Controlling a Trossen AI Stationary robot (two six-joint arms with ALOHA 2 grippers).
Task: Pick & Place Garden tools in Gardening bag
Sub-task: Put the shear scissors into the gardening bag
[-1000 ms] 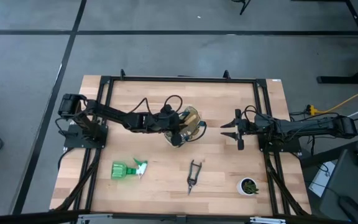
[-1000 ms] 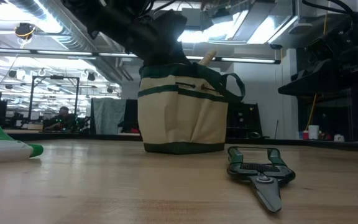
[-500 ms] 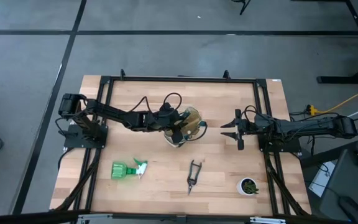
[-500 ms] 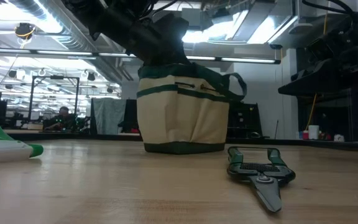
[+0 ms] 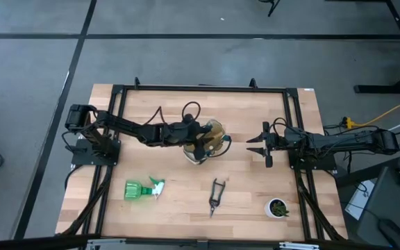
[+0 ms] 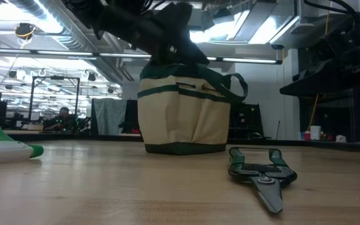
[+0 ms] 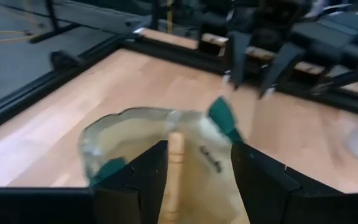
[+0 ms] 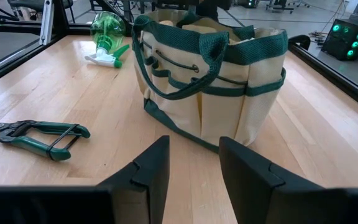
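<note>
Left gripper (image 5: 201, 144) sits right over the mouth of the gardening bag (image 5: 209, 139), fingers (image 7: 138, 180) spread apart, with a wooden handle (image 7: 175, 163) poking up between them inside the bag. Whether the fingers actually touch that handle can't be made out, but they look released, not clamped. The bag is a soft cream canvas tote with dark green trim and looped green handles, pockets stitched around the outside, standing upright roughly mid-table, a bit toward the far edge.

Right gripper (image 5: 253, 145) waits just off the bag's right side, fingers (image 8: 149, 163) parted, holding nothing, pointed at the bag.

Rest of the tools are still out on the wooden table (image 5: 172, 173): the pruning shears (image 5: 216, 196), dark with green grips, lie flat near the front edge, a bit right of centre, well apart from the bag. The spray bottle (image 5: 143, 189), green with a white trigger, lies on its side toward the front left corner. A small white pot with a green plant (image 5: 278, 207) stands near the front right corner. Nothing sits between the bag and the shears or the bottle; the black frame rails (image 5: 198, 89) run around the table edges.
</note>
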